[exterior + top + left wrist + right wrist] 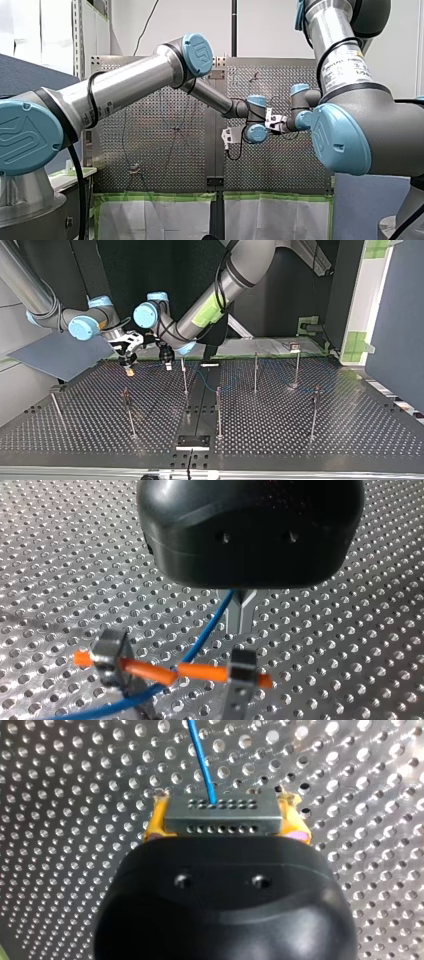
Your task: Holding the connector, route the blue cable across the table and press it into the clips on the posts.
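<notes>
Two grippers, both low over the table (350, 440) near its edge on the arms' side. Connector (220, 812): grey, clamped between the yellow pads (155, 822) of my right gripper (223, 822). Blue cable (202, 760): runs from the connector and lies slack across the table's middle, apparently in the orange-tipped clip. My left gripper (168, 362): close by the cable, closure cannot be told. Posts (255, 372): at least one threaded; routing judged under way

back wall (190, 20): white | side partition (395, 315): blue-grey | tape (356, 342): green patches
</notes>
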